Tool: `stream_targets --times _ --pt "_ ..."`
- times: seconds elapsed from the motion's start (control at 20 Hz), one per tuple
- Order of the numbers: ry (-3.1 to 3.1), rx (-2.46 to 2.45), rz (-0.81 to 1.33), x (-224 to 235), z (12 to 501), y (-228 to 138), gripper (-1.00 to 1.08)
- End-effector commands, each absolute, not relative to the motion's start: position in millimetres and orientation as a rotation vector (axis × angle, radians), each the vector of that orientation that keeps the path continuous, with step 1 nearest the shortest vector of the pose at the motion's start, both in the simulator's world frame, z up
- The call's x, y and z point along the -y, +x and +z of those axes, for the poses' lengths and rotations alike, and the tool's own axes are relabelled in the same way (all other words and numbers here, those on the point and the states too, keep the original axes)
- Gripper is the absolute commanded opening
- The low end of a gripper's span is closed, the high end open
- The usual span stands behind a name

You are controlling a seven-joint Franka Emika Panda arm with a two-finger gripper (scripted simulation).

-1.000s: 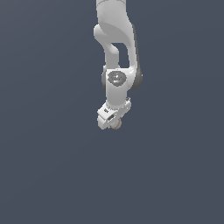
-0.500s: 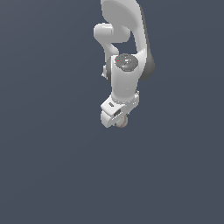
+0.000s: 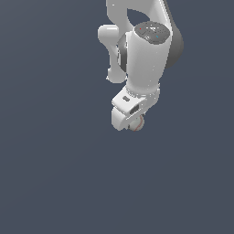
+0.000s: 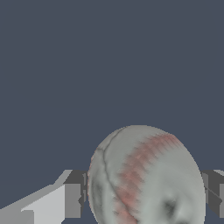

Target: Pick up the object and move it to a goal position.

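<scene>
The white robot pincer is clamped on a small off-white ball with thin reddish seam-like marks, its dark grey finger pads pressing against opposite sides of the sphere in the wrist view. That squeeze across the ball's widest part appears chosen to keep a round, roll-prone thing from slipping free while it is carried. In the exterior view the ball peeks out just beneath the pincer's boxy white body, mostly hidden by it, with only a curved sliver and a trace of red stitching showing. Above, the glossy white Panda arm with its dark grey joint collar hangs nearly straight down, wrist stacked over the load, a posture that seems meant to keep the ball directly under the hand during transport. All around lies a plain, uniform slate-grey surface; whether it is the bench or mere backdrop cannot be told, nor can the ball's height above it, since no shadow or edge is visible. No goal marker shows in either view, so how far the carry stands from its destination cannot be judged.
</scene>
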State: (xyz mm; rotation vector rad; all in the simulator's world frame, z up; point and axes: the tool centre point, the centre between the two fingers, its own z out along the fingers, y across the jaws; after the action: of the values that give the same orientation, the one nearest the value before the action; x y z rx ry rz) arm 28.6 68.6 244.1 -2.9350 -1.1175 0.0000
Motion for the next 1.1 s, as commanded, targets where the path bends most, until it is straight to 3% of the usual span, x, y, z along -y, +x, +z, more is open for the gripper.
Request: stream_targets --times 0.0,1.05 --pt "-2.935 1.117 -0.001 -74.4 264.2 37.9 -1.0" --pt "-2.936 1.116 0.0 -104.2 360.8 89.6 -1.0"
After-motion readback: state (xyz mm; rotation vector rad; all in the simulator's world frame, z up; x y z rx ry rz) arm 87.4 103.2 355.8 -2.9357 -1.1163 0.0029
